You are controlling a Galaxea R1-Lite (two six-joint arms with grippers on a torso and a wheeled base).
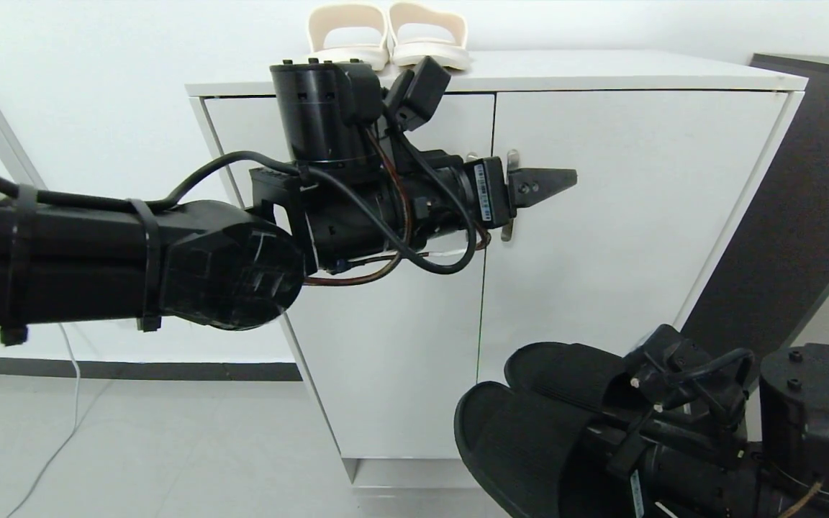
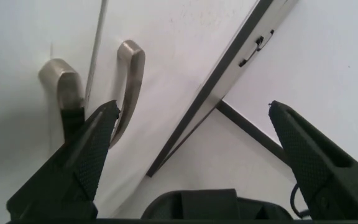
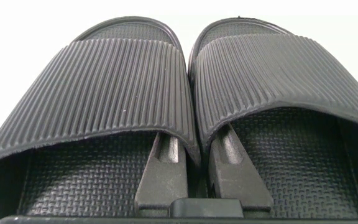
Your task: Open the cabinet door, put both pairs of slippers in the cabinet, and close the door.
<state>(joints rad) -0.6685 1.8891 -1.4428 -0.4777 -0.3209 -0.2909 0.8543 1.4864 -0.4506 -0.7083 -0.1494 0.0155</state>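
A white two-door cabinet [image 1: 637,216] stands before me with both doors closed. Two metal handles [image 2: 129,81] sit side by side at the centre seam. My left gripper [image 1: 544,183] is level with the handles, just in front of them. In the left wrist view it [image 2: 191,106] is open wide, with one finger [image 2: 86,155] next to the handles. A cream pair of slippers [image 1: 388,36] rests on the cabinet top. Low on the right, my right gripper [image 3: 194,143] is shut on the black pair of slippers [image 1: 529,424], its fingers pinching their inner walls together.
A dark wall panel [image 1: 781,237] runs along the cabinet's right side. A thin cable [image 1: 62,432] trails over the grey floor at the left. White wall lies behind and to the left of the cabinet.
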